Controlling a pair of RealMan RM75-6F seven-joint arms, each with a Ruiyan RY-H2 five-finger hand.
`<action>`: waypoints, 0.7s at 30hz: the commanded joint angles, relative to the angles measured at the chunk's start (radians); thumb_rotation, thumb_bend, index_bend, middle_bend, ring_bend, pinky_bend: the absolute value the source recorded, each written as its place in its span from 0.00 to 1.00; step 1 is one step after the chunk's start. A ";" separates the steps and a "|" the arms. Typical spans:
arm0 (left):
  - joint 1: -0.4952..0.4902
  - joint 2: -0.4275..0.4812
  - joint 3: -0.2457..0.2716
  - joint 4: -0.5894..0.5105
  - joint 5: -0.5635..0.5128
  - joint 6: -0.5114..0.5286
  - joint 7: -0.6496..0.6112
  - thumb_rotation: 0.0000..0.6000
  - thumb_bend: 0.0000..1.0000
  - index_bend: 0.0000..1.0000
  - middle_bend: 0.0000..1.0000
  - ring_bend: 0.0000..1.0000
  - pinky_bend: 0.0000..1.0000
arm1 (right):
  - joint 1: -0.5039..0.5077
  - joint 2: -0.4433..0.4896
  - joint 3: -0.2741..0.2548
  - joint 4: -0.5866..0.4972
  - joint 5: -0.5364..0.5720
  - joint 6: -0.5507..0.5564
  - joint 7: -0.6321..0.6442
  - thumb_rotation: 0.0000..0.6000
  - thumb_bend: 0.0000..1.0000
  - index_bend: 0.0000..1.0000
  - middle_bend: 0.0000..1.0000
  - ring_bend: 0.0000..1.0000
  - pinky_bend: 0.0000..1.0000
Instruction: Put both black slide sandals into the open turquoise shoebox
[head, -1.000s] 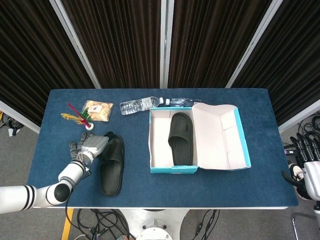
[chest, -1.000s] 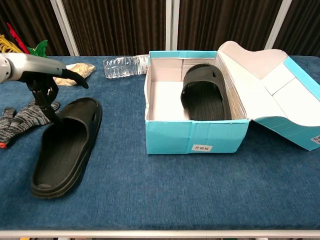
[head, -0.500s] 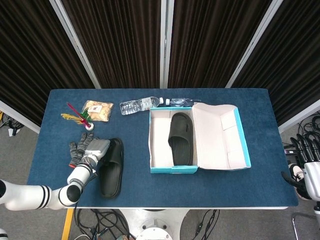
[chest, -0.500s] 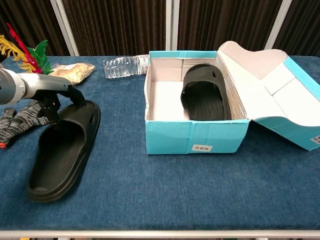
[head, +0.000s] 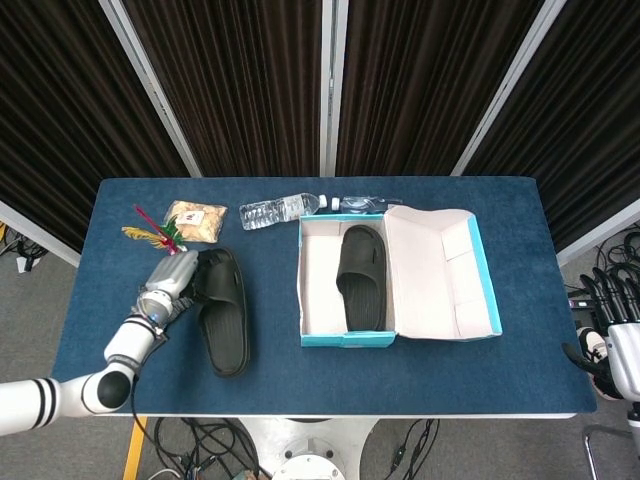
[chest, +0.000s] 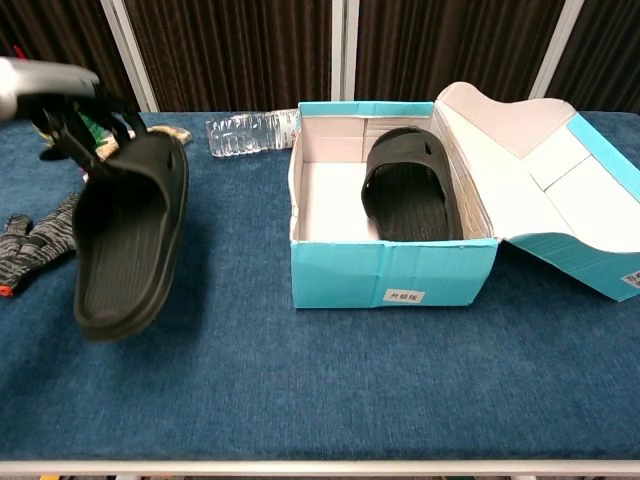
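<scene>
One black sandal (head: 222, 320) hangs tilted above the table's left side, heel end low, and my left hand (head: 170, 280) grips it at the strap. The chest view shows this sandal (chest: 130, 240) clear of the blue cloth, with my left hand (chest: 60, 105) at its upper end. The other black sandal (head: 360, 272) lies inside the open turquoise shoebox (head: 345, 340), against its right side (chest: 405, 190). The box (chest: 390, 272) stands right of the lifted sandal. My right hand (head: 612, 310) stays off the table at the far right, fingers apart and holding nothing.
The box lid (head: 440, 272) lies folded open to the right. A water bottle (head: 280, 210) and a snack bag (head: 195, 222) sit along the far edge, with a feathered toy (head: 150, 228) at the far left. Grey knit gloves (chest: 35, 245) lie at the left edge.
My left hand has lifted the sandal off the table and swung it up and toward the far side. The heel end now hangs in the air. The box and right hand are unchanged.
</scene>
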 joint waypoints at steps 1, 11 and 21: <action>0.085 0.111 -0.153 -0.040 0.128 -0.092 -0.268 1.00 0.00 0.59 0.58 0.86 0.83 | 0.000 0.001 0.000 0.000 0.001 0.000 -0.001 1.00 0.07 0.00 0.03 0.00 0.03; 0.006 -0.092 -0.332 0.160 0.337 -0.244 -0.592 1.00 0.00 0.59 0.58 0.79 0.79 | 0.005 0.012 0.001 -0.028 -0.003 -0.004 -0.031 1.00 0.07 0.00 0.03 0.00 0.03; -0.160 -0.357 -0.347 0.416 0.359 -0.218 -0.578 1.00 0.00 0.59 0.57 0.79 0.73 | -0.004 0.029 0.001 -0.063 0.015 -0.003 -0.065 1.00 0.07 0.00 0.03 0.00 0.03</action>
